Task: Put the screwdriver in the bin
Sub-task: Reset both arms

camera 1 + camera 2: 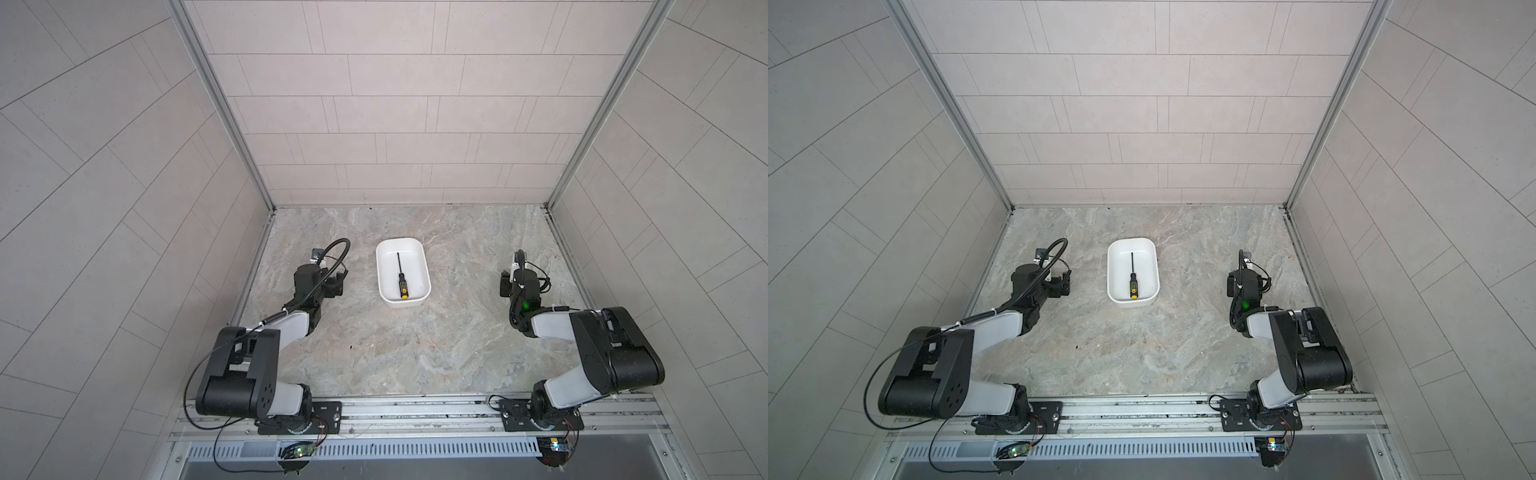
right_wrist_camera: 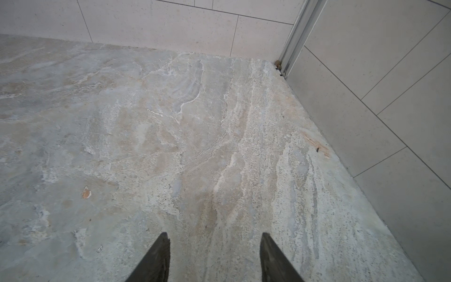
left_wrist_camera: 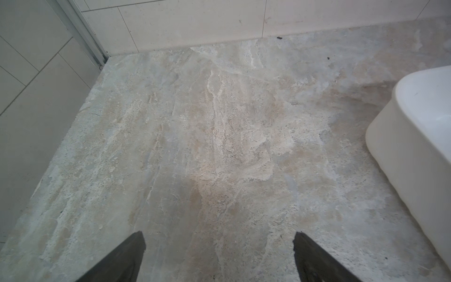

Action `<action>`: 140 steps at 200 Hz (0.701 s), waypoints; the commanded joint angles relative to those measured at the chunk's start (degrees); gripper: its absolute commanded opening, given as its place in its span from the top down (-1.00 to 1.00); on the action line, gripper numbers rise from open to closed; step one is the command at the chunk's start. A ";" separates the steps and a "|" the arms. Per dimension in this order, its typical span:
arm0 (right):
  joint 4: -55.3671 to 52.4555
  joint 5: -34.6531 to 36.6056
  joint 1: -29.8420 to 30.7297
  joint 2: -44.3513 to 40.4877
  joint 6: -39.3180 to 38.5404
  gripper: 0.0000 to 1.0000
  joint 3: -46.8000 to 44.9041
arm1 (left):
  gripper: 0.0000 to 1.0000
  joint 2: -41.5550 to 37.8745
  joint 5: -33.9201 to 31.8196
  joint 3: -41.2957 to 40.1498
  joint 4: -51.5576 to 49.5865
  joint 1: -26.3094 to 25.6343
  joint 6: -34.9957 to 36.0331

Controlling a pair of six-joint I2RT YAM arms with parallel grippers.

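Pale tiled walls [image 1: 374, 104] enclose a grey-beige marbled stone tabletop [image 1: 415, 353], on which the bin [image 1: 415, 266], a shallow white tray with rounded corners, is seen near the middle in both top views. The screwdriver [image 1: 401, 276] is shown lying flat on the floor of the bin, roughly along its length. Its thin dark shaft is pointed toward the back wall, and its black, yellow-dotted handle is turned toward the front, with the yellow end cap close to the bin's near wall.

The left arm [image 1: 291, 324] and right arm [image 1: 552, 324] are pictured on either side, both mounted on a metal rail [image 1: 415, 409] along the front edge and both apart from the bin. A green light [image 1: 527, 305] is lit on the right arm's wrist.

In the left wrist view, the left gripper [image 3: 218, 235] is seen with its dark fingers spread wide over bare stone, nothing between them, and the bin's outer wall beside it. In the right wrist view, the right gripper [image 2: 215, 234] is likewise shown parted and empty, with a narrower gap, over bare stone near the enclosure's corner.
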 commanded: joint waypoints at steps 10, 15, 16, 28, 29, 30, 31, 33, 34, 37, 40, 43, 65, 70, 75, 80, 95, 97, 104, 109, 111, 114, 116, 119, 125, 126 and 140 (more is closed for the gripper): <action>0.10 0.84 0.12 -0.01 -0.04 -0.07 0.91 | -1.00 2.24 1.64 1.41 4.15 1.55 0.04; 0.14 0.81 0.06 -0.04 -0.01 -0.07 0.92 | -1.00 2.26 1.54 0.63 5.47 1.77 -0.24; 0.15 0.79 0.06 -0.01 -0.01 -0.07 0.89 | -1.00 2.28 1.54 0.52 5.65 1.75 -0.28; 0.11 0.85 0.07 0.00 -0.01 -0.07 0.90 | -1.00 3.31 1.32 -0.87 9.10 1.81 -0.41; 0.14 0.90 0.07 0.01 -0.06 -0.07 0.94 | -1.00 3.38 1.26 -0.94 9.36 1.81 -0.50; 0.11 0.83 0.07 0.01 -0.03 -0.07 0.91 | -1.00 3.49 1.14 -1.02 9.57 1.81 -0.54; 0.10 0.80 0.07 0.01 -0.02 -0.07 0.90 | -1.00 3.55 1.08 -1.06 9.77 1.81 -0.61; 0.13 0.78 0.07 0.01 -0.01 -0.07 0.89 | -1.00 3.64 0.88 -1.09 9.94 1.81 -0.70; 0.10 0.82 0.07 0.01 -0.01 -0.07 0.88 | -1.00 3.67 0.81 -1.09 9.91 1.81 -0.82; 0.12 0.83 0.07 -0.04 -0.02 -0.07 0.88 | -1.00 3.69 0.53 -1.11 9.72 1.94 -1.03; 0.04 0.78 0.05 -0.08 -0.07 -0.07 0.93 | -1.00 3.73 0.33 -1.14 9.90 2.06 -1.28; 0.11 0.80 0.05 0.00 -0.06 -0.07 0.95 | -1.00 3.96 0.27 -1.22 10.29 2.15 -1.48; 0.12 0.90 0.07 0.02 -0.01 -0.07 0.88 | -1.00 4.74 -0.39 -1.58 11.47 2.75 -2.51; 0.13 0.89 0.07 0.01 -0.01 -0.07 0.87 | -1.00 4.88 -0.39 -1.47 11.38 2.92 -2.68; 0.12 0.86 0.07 -0.07 -0.01 -0.07 0.88 | -1.00 5.06 -0.37 -1.38 11.37 3.00 -2.95; 0.11 0.91 0.07 -0.06 -0.01 -0.07 0.88 | -1.00 5.13 -0.21 -1.32 11.37 3.22 -3.04; 0.14 0.87 0.06 -0.08 -0.02 -0.07 0.88 | -1.00 5.47 0.33 -1.06 11.09 3.60 -3.15; 0.12 0.86 0.07 -0.08 -0.04 -0.08 0.88 | -1.00 5.51 0.34 -1.02 11.10 3.65 -3.14; 0.13 0.92 0.15 -0.07 -0.06 -0.07 0.88 | -1.00 5.59 0.32 -1.05 11.04 3.59 -3.21; 0.13 0.95 0.21 -0.03 -0.08 -0.07 0.84 | -1.00 5.70 0.07 -1.05 11.29 3.57 -3.39; 0.12 0.95 0.17 -0.07 -0.14 -0.07 0.87 | -1.00 5.78 -0.09 -1.09 11.42 3.66 -3.40; 0.13 0.95 0.16 -0.03 -0.10 -0.07 0.87 | -1.00 5.88 -0.05 -1.03 11.49 3.66 -3.40; 0.09 0.95 0.16 -0.03 -0.12 -0.07 0.86 | -1.00 5.85 -0.04 -1.01 11.42 3.68 -3.44; 0.14 0.97 0.16 -0.05 -0.10 -0.07 0.85 | -1.00 5.83 0.03 -0.94 11.15 3.69 -3.48; 0.12 0.98 0.16 -0.08 -0.10 -0.07 0.79 | -1.00 5.94 -0.08 -0.92 11.23 3.67 -3.42; 0.10 1.01 0.16 -0.03 -0.14 -0.07 0.75 | -1.00 5.96 -0.08 -0.92 11.26 3.67 -3.41; 0.19 1.04 0.24 -0.08 -0.10 -0.07 0.80 | -1.00 6.21 -0.23 -0.84 11.31 3.66 -3.48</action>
